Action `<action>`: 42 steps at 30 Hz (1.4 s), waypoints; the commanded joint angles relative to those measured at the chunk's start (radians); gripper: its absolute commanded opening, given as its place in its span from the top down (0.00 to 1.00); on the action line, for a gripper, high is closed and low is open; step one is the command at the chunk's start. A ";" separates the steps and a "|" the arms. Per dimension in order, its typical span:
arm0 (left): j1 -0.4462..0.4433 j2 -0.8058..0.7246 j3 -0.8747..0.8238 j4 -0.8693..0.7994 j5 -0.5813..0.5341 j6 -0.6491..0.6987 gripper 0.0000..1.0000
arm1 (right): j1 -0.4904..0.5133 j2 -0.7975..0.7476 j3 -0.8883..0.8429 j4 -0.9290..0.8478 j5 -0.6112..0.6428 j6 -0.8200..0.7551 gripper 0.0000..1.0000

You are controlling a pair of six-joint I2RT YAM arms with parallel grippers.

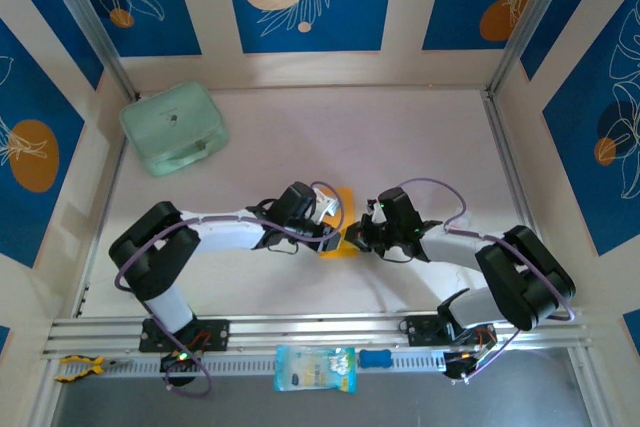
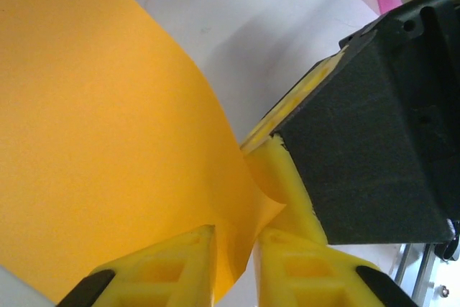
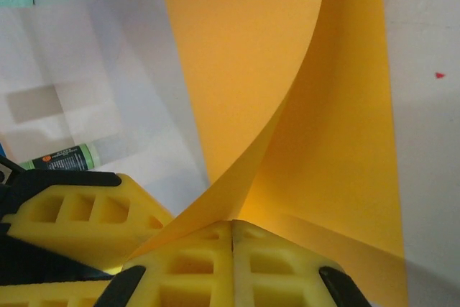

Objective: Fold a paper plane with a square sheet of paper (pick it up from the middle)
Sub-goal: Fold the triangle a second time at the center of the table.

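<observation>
The square sheet of paper (image 1: 344, 201) is orange-yellow and lies between my two grippers at mid-table, curled rather than flat. My right gripper (image 3: 232, 224) is shut, and the sheet (image 3: 338, 141) runs into its pressed fingertips and bends up and over from there. My left gripper (image 2: 236, 239) has a narrow gap between its fingers, with a curled corner of the sheet (image 2: 93, 141) hanging loose in that gap. The right gripper's yellow finger (image 2: 287, 185) and black body sit right beside the left fingertips. From above, the left gripper (image 1: 335, 229) and right gripper (image 1: 356, 237) nearly touch.
A mint-green rounded case (image 1: 175, 127) sits at the back left of the table. A pale blue packet (image 1: 315, 367) and a blue object (image 1: 375, 358) lie on the rail at the near edge. Walls enclose the table (image 1: 420, 137) on three sides.
</observation>
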 commanded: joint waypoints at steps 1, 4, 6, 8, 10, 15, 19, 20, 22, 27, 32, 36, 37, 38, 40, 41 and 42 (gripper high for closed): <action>0.013 0.009 0.014 0.032 0.018 -0.007 0.79 | 0.005 0.016 0.005 0.014 -0.028 0.009 0.97; 0.016 0.005 0.009 0.040 0.017 -0.010 0.79 | 0.005 0.020 0.004 0.009 -0.025 0.010 0.97; 0.018 0.001 0.003 0.050 0.014 -0.016 0.78 | 0.005 0.022 0.004 0.007 -0.025 0.011 0.97; 0.018 -0.002 -0.002 0.059 0.016 -0.018 0.78 | 0.005 0.024 0.005 0.006 -0.025 0.011 0.97; 0.020 -0.008 -0.005 0.068 0.019 -0.019 0.78 | 0.005 0.022 0.003 0.003 -0.025 0.010 0.97; 0.021 -0.008 -0.009 0.067 0.013 -0.017 0.85 | 0.003 0.021 0.003 0.000 -0.025 0.007 0.97; 0.021 -0.011 -0.009 0.071 0.016 -0.020 0.87 | 0.002 0.020 0.003 -0.006 -0.024 0.006 0.97; 0.020 -0.012 -0.009 0.071 0.014 -0.020 0.88 | 0.001 0.020 0.002 -0.007 -0.022 0.006 0.97; 0.022 -0.013 -0.008 0.064 0.007 -0.018 0.90 | 0.001 0.015 -0.002 -0.015 -0.018 0.005 0.97; 0.029 -0.015 -0.010 0.038 -0.006 -0.010 0.92 | -0.004 -0.018 -0.005 -0.102 0.044 0.001 0.97; 0.040 -0.018 -0.020 0.039 -0.001 -0.010 0.92 | -0.006 -0.041 -0.002 -0.149 0.076 -0.001 0.97; 0.042 -0.015 -0.019 0.040 0.007 -0.012 0.92 | -0.004 -0.026 0.012 -0.144 0.069 -0.004 0.97; 0.042 -0.013 -0.018 0.040 0.009 -0.011 0.92 | -0.002 -0.020 0.019 -0.140 0.067 -0.003 0.97; 0.042 -0.012 -0.017 0.040 0.010 -0.011 0.92 | 0.000 -0.014 0.024 -0.139 0.067 -0.004 0.97; 0.043 -0.012 -0.015 0.037 0.010 -0.010 0.92 | 0.006 0.005 0.039 -0.141 0.070 -0.007 0.97; 0.044 -0.011 -0.014 0.037 0.010 -0.010 0.92 | 0.010 0.012 0.045 -0.143 0.073 -0.008 0.97; 0.044 -0.012 -0.014 0.034 0.010 -0.010 0.92 | 0.013 0.020 0.051 -0.149 0.080 -0.009 0.97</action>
